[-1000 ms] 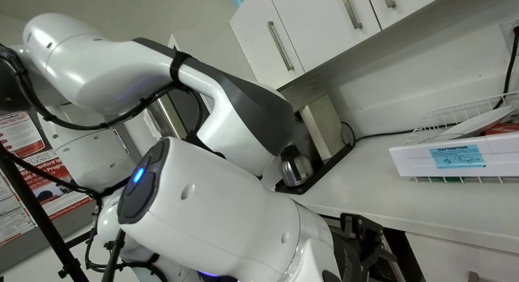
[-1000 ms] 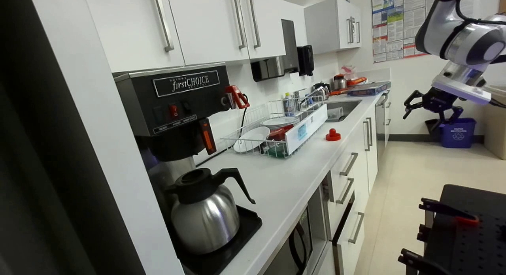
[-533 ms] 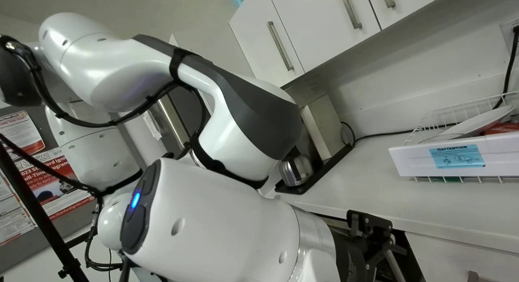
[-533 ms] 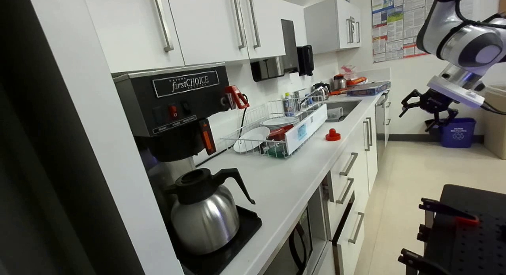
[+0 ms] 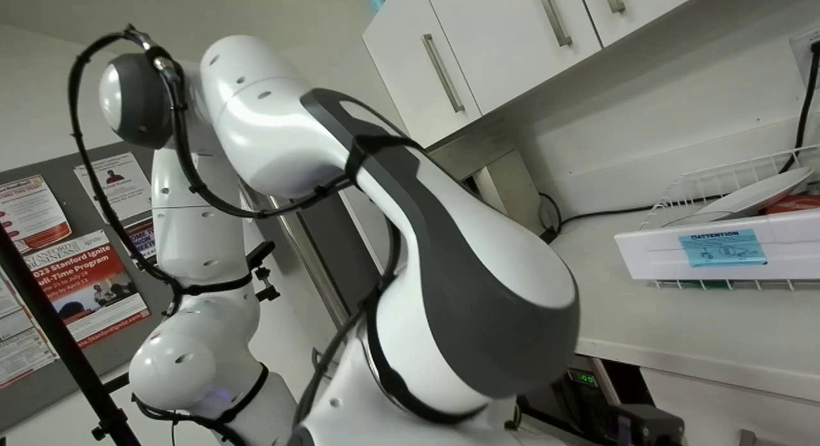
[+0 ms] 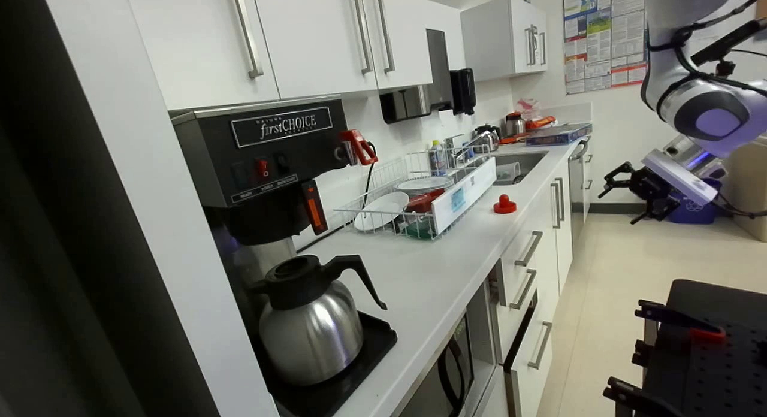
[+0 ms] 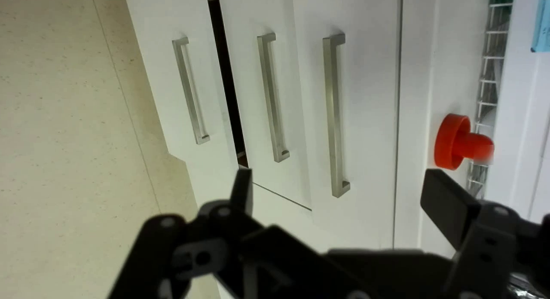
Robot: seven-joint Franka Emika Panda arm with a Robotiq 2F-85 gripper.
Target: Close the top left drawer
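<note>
The gripper points at the drawers from midair, its two fingers wide apart with nothing between them, touching no drawer. In the wrist view, which lies on its side, the top left drawer is a plain white front with a metal bar handle, just under the counter edge. It seems to jut past the middle drawer; how far is hard to tell. The step looks like an approach to push. Bringing the fingers together first seems wise, since spread they might strike the counter edge; pressure should go straight in, near the middle of the front. Lower down, the bottom drawer sticks out below a dark gap and is best avoided.
</note>
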